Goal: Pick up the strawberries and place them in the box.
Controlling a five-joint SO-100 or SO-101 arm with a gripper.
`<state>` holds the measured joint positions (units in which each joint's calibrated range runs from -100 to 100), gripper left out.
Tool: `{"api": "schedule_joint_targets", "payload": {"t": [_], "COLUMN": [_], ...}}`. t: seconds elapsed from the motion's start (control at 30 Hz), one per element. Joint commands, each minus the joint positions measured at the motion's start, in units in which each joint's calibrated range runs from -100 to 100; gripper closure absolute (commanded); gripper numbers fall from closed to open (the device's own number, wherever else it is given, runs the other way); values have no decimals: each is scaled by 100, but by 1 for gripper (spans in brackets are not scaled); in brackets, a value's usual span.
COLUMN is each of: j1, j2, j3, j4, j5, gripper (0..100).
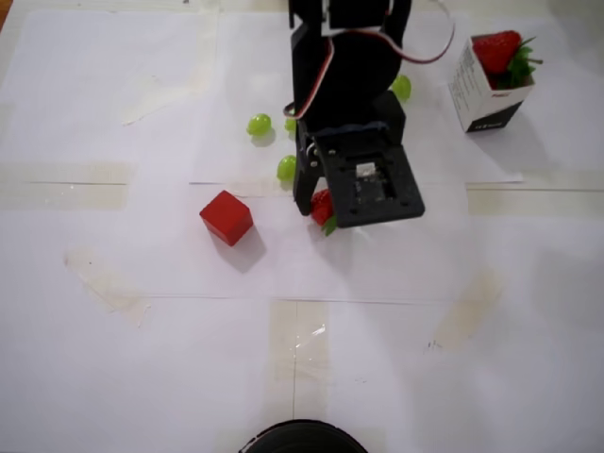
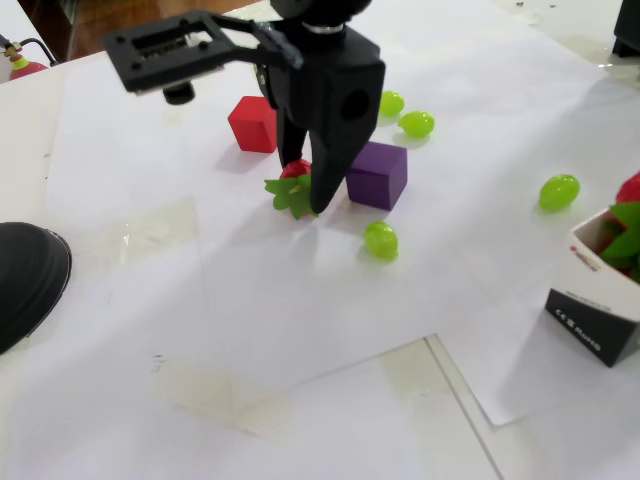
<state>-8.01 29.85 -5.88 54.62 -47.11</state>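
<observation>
A red strawberry [image 1: 323,206] with a green top lies on the white paper, also seen in the fixed view [image 2: 293,188]. My black gripper [image 1: 319,209] is down at table level with its jaws closed against this strawberry on both sides [image 2: 303,190]. The white box [image 1: 477,94] with a black lower band stands at the back right of the overhead view, apart from the gripper. A strawberry [image 1: 497,49] sticks out of its mouth. In the fixed view the box [image 2: 595,305] is at the right edge, with red and green showing in it [image 2: 628,190].
A red cube [image 1: 226,217] sits left of the gripper. A purple cube [image 2: 377,173] sits right beside the gripped strawberry in the fixed view. Several green grapes [image 1: 259,124] [image 2: 380,240] lie scattered around. A black round object [image 1: 302,439] is at the near table edge.
</observation>
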Motion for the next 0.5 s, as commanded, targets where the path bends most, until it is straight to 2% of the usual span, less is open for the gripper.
{"api": "schedule_joint_targets", "payload": {"t": [0.0, 0.47], "j1": [51, 96], "j2": [-268, -414], "j3": [25, 16], "j4": [-54, -38], "j5": [-59, 59], "gripper": [84, 86]}}
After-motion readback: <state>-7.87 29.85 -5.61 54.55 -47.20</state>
